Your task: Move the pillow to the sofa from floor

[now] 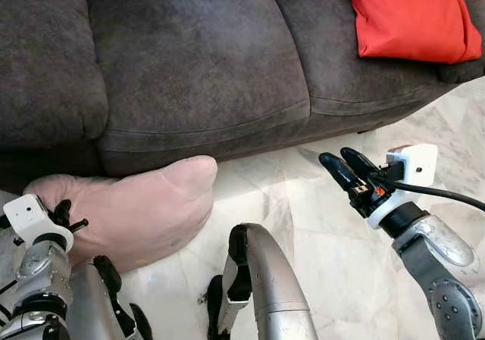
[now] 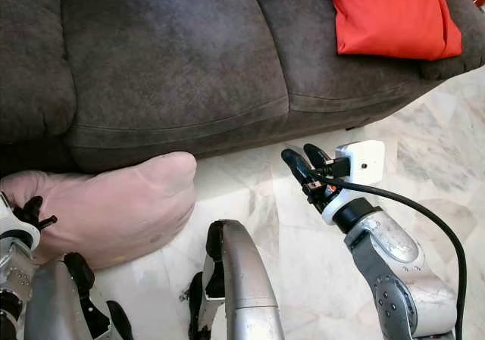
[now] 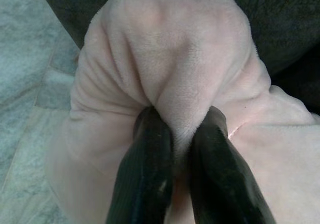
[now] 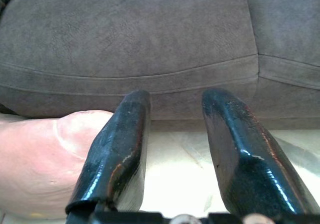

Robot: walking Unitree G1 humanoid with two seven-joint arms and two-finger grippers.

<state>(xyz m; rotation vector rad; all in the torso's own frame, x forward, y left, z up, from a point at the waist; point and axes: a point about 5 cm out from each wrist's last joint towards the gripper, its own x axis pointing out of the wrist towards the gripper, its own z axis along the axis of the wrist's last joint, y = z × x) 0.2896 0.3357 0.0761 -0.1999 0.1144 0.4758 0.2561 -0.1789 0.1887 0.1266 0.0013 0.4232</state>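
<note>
Even daylight, sharp head views; left wrist view dimmer, soft close up.

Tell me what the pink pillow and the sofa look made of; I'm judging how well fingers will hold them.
The pink pillow looks like soft plush fleece: matte, fuzzy, bunching into deep folds where the left gripper pinches it. The sofa seems to be dark grey microsuede or similar: short mottled nap, seamed cushion edges.
</note>
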